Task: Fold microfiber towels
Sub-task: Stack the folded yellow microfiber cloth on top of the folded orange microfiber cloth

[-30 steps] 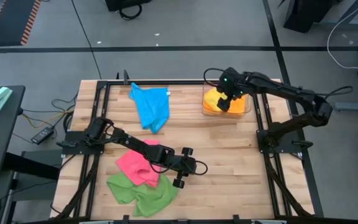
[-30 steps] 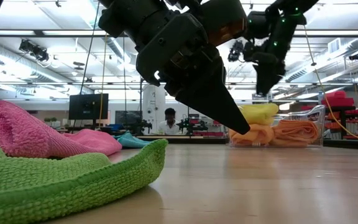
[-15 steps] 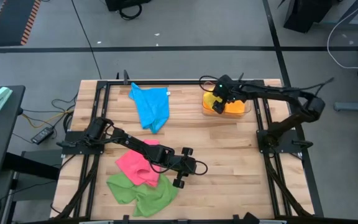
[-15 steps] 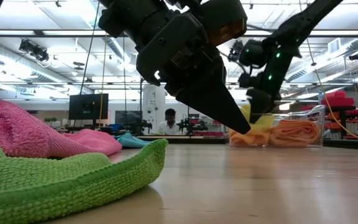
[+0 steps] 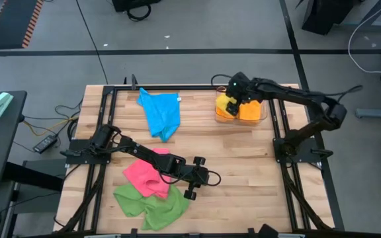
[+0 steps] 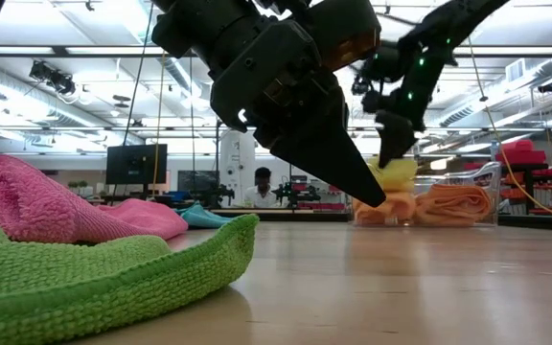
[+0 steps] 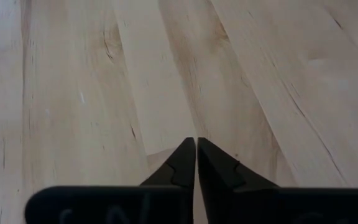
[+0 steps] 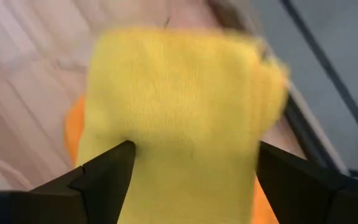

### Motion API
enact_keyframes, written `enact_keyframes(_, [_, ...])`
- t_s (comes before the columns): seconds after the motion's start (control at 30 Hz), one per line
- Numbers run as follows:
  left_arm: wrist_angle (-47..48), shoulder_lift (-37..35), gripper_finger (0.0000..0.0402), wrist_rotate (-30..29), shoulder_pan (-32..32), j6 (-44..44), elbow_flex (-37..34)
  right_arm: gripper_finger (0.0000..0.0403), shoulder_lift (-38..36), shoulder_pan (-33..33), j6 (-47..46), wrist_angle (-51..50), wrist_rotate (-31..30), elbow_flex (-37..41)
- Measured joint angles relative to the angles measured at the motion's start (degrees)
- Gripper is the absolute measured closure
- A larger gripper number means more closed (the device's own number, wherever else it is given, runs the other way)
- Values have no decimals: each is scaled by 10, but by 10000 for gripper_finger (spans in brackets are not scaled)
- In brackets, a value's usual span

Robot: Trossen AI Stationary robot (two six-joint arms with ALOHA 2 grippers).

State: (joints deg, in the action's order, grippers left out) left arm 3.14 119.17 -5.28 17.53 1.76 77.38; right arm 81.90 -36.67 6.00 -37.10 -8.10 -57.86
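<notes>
The right gripper (image 5: 232,99) hangs over the clear plastic bin (image 5: 262,114) at the far right of the wooden surface (image 5: 243,165). Its jaws stand wide apart, with the yellow towel (image 8: 179,112) lying between and just ahead of them; whether the fingers touch it cannot be told. The yellow towel sits on top of the orange towel (image 5: 250,110) inside the bin.

Well left of the bin, the blue towel (image 5: 161,112) lies spread on the surface. The pink towel (image 5: 144,175) and the green towel (image 5: 152,203) lie nearer the front edge, touching each other.

The left gripper (image 7: 196,163) rests low just beside the pink towel, jaws closed together and empty.
</notes>
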Motion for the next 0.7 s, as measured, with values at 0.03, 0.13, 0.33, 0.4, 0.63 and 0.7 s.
enact_keyframes(0.03, [0, 0, 380, 0, 0, 0, 0, 73, -7, 0, -1, 2, 0, -4])
enact_keyframes(0.13, [0, 0, 386, 0, 0, 0, 0, 73, -21, 0, 1, 20, 0, -10])
enact_keyframes(0.33, [0, 0, 385, 0, 0, 0, 0, 73, 16, -5, 15, 69, 0, -9])
enact_keyframes(0.4, [0, 0, 380, 0, 0, 0, 0, 73, 44, -5, 22, 94, -3, -9])
enact_keyframes(0.63, [1, 0, 379, 0, 0, 0, 0, 73, 142, -14, 33, 181, -11, -9])
enact_keyframes(0.7, [2, 0, 383, 0, 0, 0, 0, 73, 153, -20, 40, 188, -10, -9])
